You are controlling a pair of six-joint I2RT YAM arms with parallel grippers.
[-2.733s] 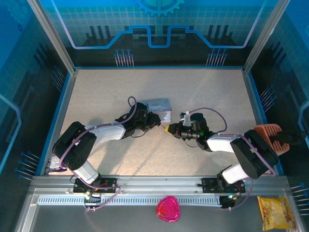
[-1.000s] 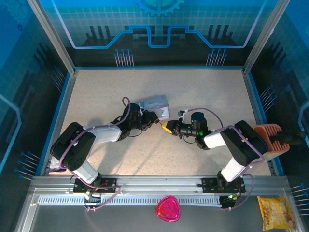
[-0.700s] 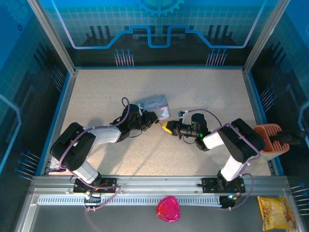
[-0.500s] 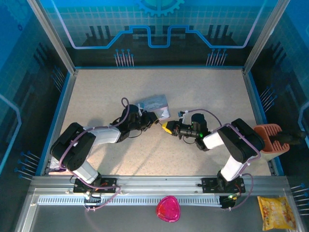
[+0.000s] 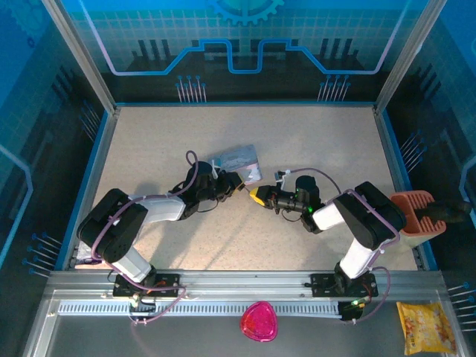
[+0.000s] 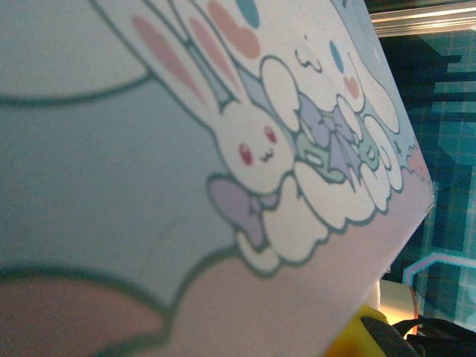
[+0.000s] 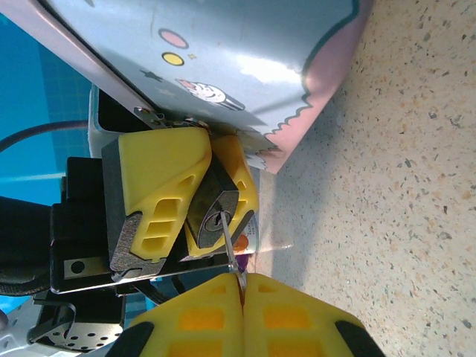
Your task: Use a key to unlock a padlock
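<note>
Right wrist, right hand [image 7: 242, 286] pinching key [image 7: 230, 249], shaft pointing up, tip at padlock [image 7: 214, 207] keyhole, left hand [image 7: 199, 195] gripping padlock

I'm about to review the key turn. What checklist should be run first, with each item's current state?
1. Padlock clamped in left gripper: ok.
2. Key pinched in right gripper: ok.
3. Key tip at the keyhole: ok.
4. Key pushed fully in: cannot tell, since a length of shaft shows outside.
5. Shackle closed: cannot tell, it is hidden.
6. Tin out of the key's line: ok.
</note>
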